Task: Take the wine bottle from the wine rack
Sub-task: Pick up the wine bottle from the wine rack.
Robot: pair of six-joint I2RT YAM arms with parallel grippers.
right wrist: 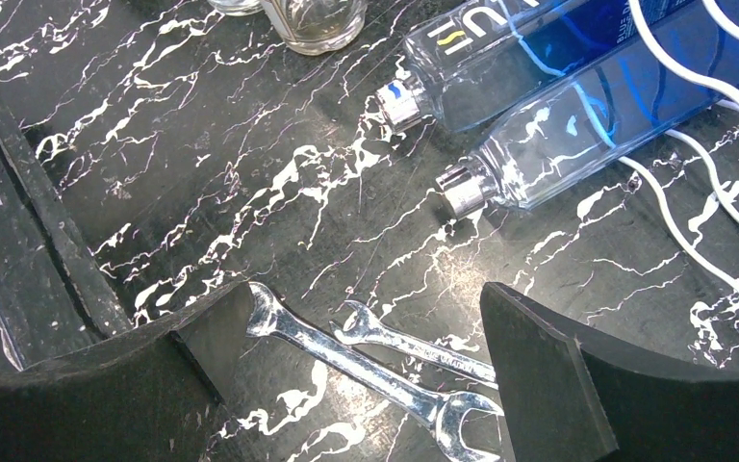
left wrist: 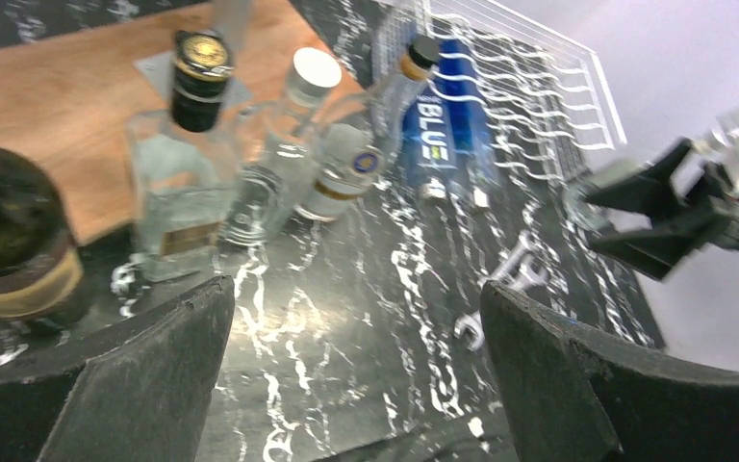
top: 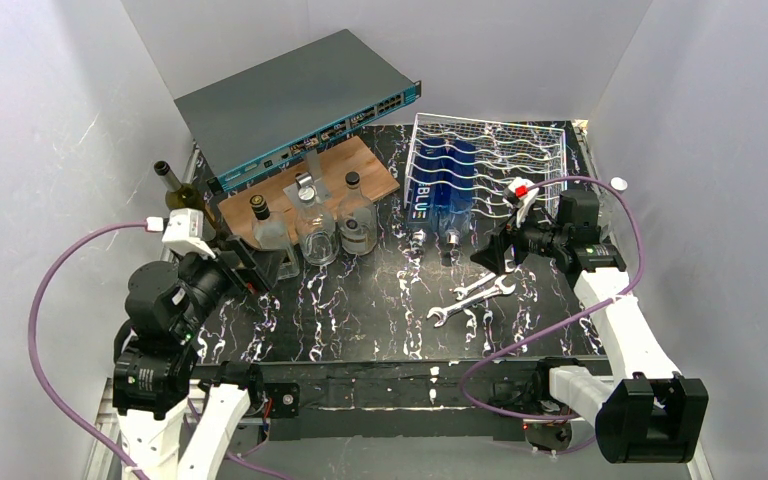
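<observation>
Right claw (top: 482,252), spread wide, hovers low before the wine rack (top: 540,150); left claw (top: 265,265) gapes too.

light: bright, even | shadows: soft | blur: left wrist view | glare: wrenches (right wrist: 358,372)

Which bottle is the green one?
The tall bottle standing at the far left, beside the wooden board. The bottles in front of the board are clear, and the two bottles lying in the white rack are blue.
</observation>
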